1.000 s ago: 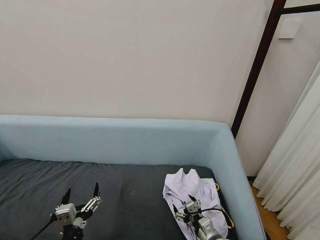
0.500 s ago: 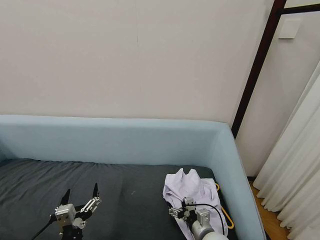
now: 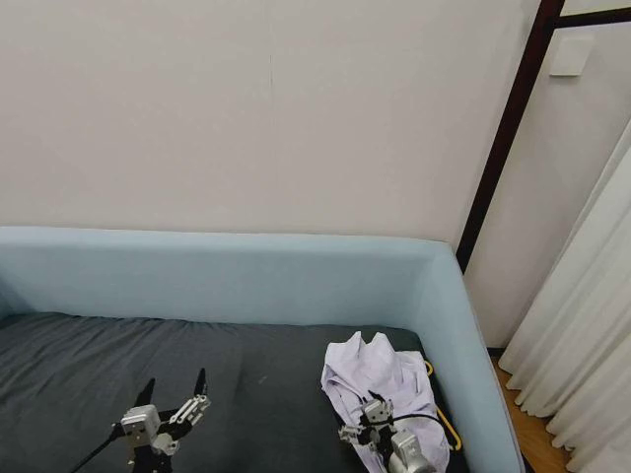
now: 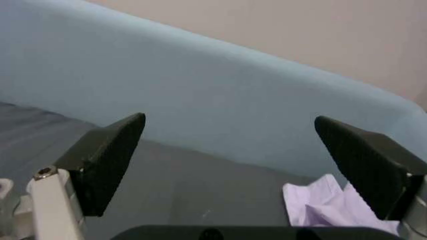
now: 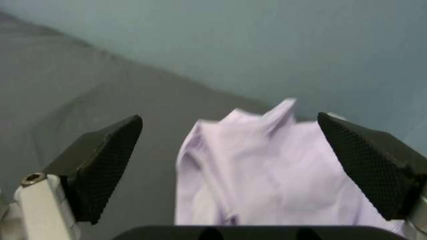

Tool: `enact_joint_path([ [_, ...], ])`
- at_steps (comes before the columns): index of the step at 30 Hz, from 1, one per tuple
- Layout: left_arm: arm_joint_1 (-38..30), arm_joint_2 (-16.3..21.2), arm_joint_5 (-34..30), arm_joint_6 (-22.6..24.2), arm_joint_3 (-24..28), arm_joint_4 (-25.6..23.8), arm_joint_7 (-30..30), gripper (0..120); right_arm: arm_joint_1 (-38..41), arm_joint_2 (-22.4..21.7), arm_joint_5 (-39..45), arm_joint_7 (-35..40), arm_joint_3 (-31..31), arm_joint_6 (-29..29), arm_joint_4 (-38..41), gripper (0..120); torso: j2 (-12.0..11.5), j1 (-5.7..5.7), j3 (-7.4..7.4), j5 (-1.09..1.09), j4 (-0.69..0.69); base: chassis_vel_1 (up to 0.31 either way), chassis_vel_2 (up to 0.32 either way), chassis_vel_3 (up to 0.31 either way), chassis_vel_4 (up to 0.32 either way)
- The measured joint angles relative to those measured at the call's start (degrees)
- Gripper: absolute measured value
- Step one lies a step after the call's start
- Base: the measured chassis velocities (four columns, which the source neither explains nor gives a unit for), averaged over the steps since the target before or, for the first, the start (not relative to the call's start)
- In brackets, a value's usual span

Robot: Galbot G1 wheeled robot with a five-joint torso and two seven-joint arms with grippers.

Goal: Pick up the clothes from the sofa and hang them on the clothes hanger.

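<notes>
a light blue sofa (image 3: pixel 246 276) runs across the lower half of the head view, its dark grey seat cushion (image 3: pixel 89 365) filling the lower left. the clothes (image 3: pixel 380 370), a crumpled pale lavender shirt, lie on the seat in the lower right of that view, close against the sofa's right arm. a thin yellow hanger (image 3: pixel 451 431) peeks out along the shirt's right edge, touching the fabric.

the left hand (image 3: pixel 175 387) hovers over bare cushion at the bottom left of the head view, well apart from the shirt. its two dark fingers are spread wide with nothing between them. in the left wrist view the left hand (image 4: pixel 233 165) frames the sofa back, and a corner of the shirt (image 4: pixel 320 205) shows at the lower right of the frame.

the right hand (image 3: pixel 363 419) sits at the bottom of the head view, over the near edge of the shirt. in the right wrist view the right hand (image 5: pixel 230 165) is spread fully open and grips nothing, and the lavender fabric (image 5: pixel 267 165) lies beyond the gap between its fingers. whether it touches the cloth cannot be told.
</notes>
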Motion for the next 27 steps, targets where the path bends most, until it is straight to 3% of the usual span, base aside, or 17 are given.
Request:
enact_joint_path([
  [7, -0.7, 1.6, -0.5, 0.5, 0.0, 0.8, 0.7, 100, 0.5, -1.4, 0.0, -0.6, -0.6, -0.5, -1.7, 100, 0.0, 0.0, 0.0, 0.01, -0.02, 0.0, 0.0, 0.0, 0.0],
  [15, -0.5, 1.7, -0.1, 0.5, -0.7, 0.5, -1.3, 100, 5.2, 2.6, -4.3, -1.5, -4.5, -0.6, -13.0, 98, 0.0, 0.0, 0.0, 0.02, 0.0, 0.0, 0.0, 0.0, 0.0],
  [18, -0.4, 1.5, -0.1, 0.4, -0.7, 0.0, -1.6, 100, 6.9, 3.7, -5.4, -1.5, -4.7, -0.8, -17.0, 91, 0.0, 0.0, 0.0, 0.02, 0.0, 0.0, 0.0, 0.0, 0.0],
  [21, -0.4, 1.1, 0.6, 0.1, -0.8, -0.3, -2.0, 100, 8.9, 4.9, -4.6, -1.2, -4.6, -0.8, -21.4, 77, 0.0, 0.0, 0.01, 0.02, 0.0, 0.0, 0.0, 0.0, 0.0],
  [27, -0.8, 1.2, 1.4, -0.4, -0.8, 0.6, -2.1, 100, 9.2, 4.6, -0.8, -2.5, -3.8, -0.1, -19.5, 60, 0.0, 0.0, 0.0, 0.01, -0.01, 0.0, 0.0, 0.0, 0.0],
])
